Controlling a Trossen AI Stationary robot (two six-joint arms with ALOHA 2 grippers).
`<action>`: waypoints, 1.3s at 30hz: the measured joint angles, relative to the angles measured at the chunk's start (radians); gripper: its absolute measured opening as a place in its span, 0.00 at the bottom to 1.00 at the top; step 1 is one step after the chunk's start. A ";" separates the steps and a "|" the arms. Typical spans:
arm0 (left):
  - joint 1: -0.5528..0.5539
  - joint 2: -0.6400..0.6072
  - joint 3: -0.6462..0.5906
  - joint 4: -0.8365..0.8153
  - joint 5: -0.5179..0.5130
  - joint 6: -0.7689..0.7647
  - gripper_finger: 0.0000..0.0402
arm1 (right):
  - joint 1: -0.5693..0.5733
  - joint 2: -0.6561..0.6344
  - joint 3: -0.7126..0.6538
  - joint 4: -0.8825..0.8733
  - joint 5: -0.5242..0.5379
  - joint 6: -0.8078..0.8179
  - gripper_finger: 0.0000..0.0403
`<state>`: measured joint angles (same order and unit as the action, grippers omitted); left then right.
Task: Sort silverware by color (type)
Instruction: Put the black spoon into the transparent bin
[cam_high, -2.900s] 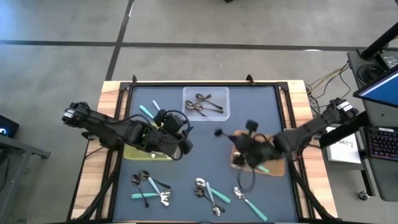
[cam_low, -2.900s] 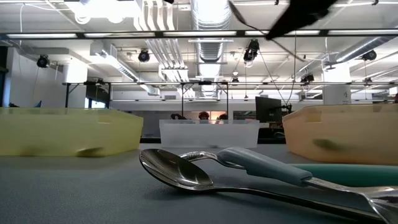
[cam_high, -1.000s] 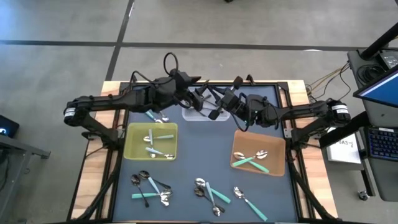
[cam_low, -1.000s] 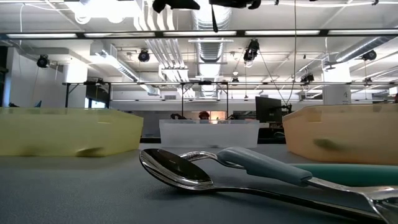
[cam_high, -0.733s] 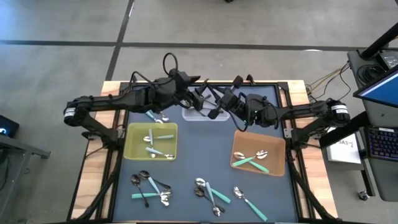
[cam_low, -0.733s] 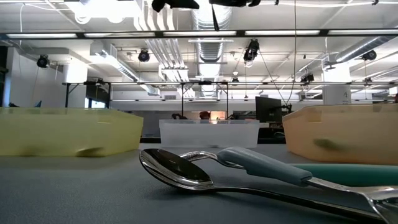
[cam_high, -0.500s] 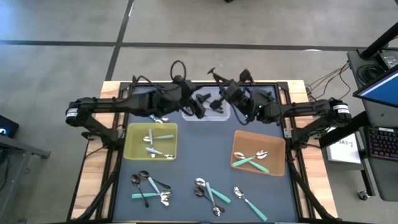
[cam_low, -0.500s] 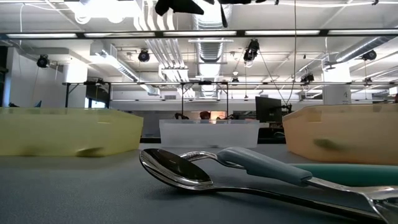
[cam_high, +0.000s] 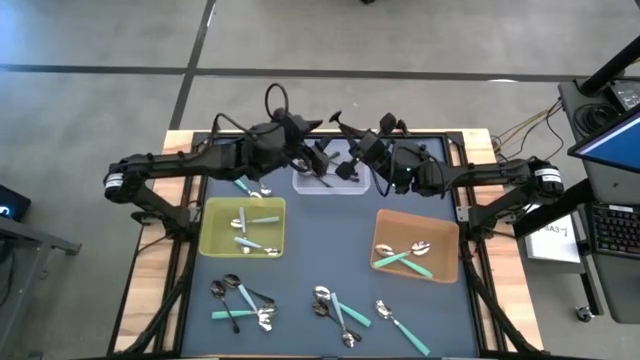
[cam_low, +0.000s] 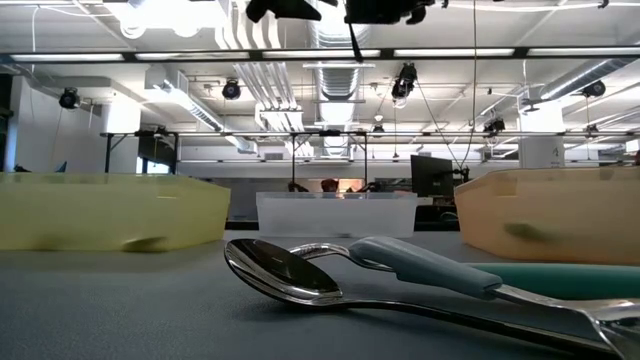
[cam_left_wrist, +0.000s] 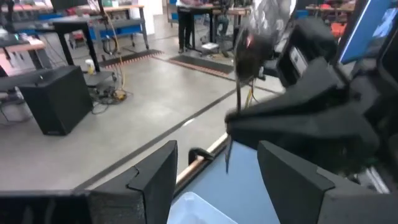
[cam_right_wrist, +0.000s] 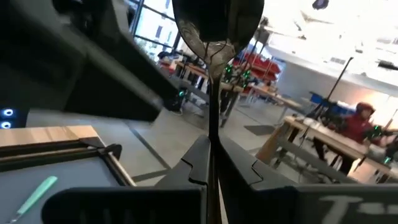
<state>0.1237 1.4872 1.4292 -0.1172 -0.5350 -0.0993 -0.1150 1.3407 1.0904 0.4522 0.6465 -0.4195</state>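
Observation:
Over the clear tray (cam_high: 362, 182) at the table's far middle, my right gripper (cam_high: 352, 148) is shut on a dark metal spoon (cam_left_wrist: 260, 25) and holds it high up. Coming from the table's left, my left gripper (cam_high: 312, 155) faces it, open, with nothing between its fingers (cam_left_wrist: 155, 177). In the low view both show only as dark shapes at the top. Dark utensils (cam_high: 325, 165) lie in the clear tray. Handled spoons lie in the yellow tray (cam_high: 204, 228) and the orange-brown tray (cam_high: 452, 262). My right gripper pinches the spoon's thin handle (cam_right_wrist: 211, 134) between its two fingers. The fingers reach in about level from the table's right and lie across the handle. The bowl (cam_right_wrist: 217, 18) stands up beyond the fingertips and the handle's end (cam_low: 352, 42) hangs below, clear of the tray.
Loose silverware lies in three heaps near the front edge (cam_high: 240, 298), (cam_high: 335, 310), (cam_high: 400, 325). A few pale-blue-handled pieces (cam_high: 245, 183) lie under my left arm, beyond the yellow tray. The low view shows a blue-handled spoon (cam_low: 400, 262) close to the camera.
My right gripper has tipped up, risen and moved from over the orange-brown tray to over the clear tray, still shut on the spoon, which stays lifted clear.

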 joint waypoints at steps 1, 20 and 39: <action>0.002 0.000 0.000 0.012 0.000 0.010 0.51 | 0.000 0.000 -0.001 -0.005 0.000 0.013 0.02; 0.063 0.029 0.000 0.077 0.229 0.031 0.36 | 0.001 0.022 -0.005 0.000 -0.104 0.125 0.02; 0.148 0.027 0.000 0.072 0.318 0.024 0.00 | -0.019 0.016 -0.005 -0.012 -0.096 0.068 0.11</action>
<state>0.2722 1.5139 1.4296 -0.0454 -0.2169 -0.0757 -0.1339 1.3571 1.0859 0.4406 0.5501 -0.3511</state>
